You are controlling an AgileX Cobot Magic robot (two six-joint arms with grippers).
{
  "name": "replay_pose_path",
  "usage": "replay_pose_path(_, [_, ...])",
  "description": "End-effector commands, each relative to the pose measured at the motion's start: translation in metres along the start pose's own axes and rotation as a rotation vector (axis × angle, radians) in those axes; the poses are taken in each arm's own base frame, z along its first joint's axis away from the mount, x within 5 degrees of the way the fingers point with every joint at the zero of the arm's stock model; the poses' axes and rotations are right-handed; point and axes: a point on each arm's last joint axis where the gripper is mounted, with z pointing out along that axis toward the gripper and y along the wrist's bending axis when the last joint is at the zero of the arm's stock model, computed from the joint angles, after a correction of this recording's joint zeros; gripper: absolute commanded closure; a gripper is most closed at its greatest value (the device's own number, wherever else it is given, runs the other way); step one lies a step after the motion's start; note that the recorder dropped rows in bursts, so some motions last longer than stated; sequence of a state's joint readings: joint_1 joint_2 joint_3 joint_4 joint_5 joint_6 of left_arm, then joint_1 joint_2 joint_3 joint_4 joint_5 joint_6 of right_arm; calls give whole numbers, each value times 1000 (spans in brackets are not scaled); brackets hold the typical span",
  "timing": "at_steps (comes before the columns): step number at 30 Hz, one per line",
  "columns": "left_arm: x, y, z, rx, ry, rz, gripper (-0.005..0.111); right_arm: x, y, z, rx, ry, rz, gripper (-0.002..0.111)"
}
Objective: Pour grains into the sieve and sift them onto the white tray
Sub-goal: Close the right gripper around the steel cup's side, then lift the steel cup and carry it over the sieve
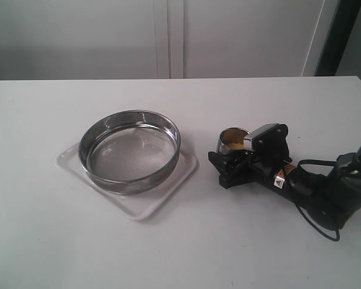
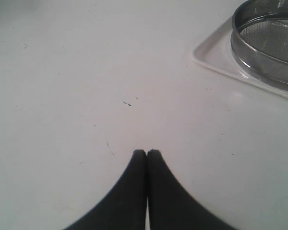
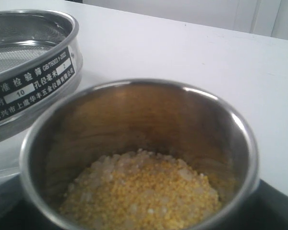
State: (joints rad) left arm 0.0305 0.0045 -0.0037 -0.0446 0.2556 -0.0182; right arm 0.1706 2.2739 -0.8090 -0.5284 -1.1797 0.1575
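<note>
The sieve [image 1: 130, 150], wide with a steel rim and mesh bottom, sits empty on the white tray [image 1: 168, 195]. To its right on the table stands a small steel cup [image 1: 233, 139] holding the grains [image 3: 144, 191], yellow granules with paler bits. My right gripper [image 1: 227, 155] lies low on the table with its jaws around the cup; in the right wrist view the cup [image 3: 134, 143] fills the lower middle of the picture, with the dark fingers showing at both sides. My left gripper [image 2: 147, 152] is shut on nothing over bare table, with the sieve [image 2: 269, 43] and tray [image 2: 211, 55] off to one side.
The white table [image 1: 60, 241] carries only the tray, sieve and cup. A black cable [image 1: 316, 217] trails by the right arm. A pale cabinet wall [image 1: 168, 36] stands behind the table's far edge. The left arm is out of the exterior view.
</note>
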Motion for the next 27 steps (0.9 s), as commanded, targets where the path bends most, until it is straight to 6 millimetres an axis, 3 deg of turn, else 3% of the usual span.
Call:
replay_pose_path(1, [1, 0, 0, 5, -1, -8, 107, 7, -1, 0, 20, 64, 11, 108])
replay_pose_path(18, [1, 0, 0, 5, -1, -8, 107, 1, -1, -2, 25, 42, 12, 108])
replay_pose_path(27, [1, 0, 0, 5, -1, -8, 107, -21, 9, -27, 42, 25, 14, 108])
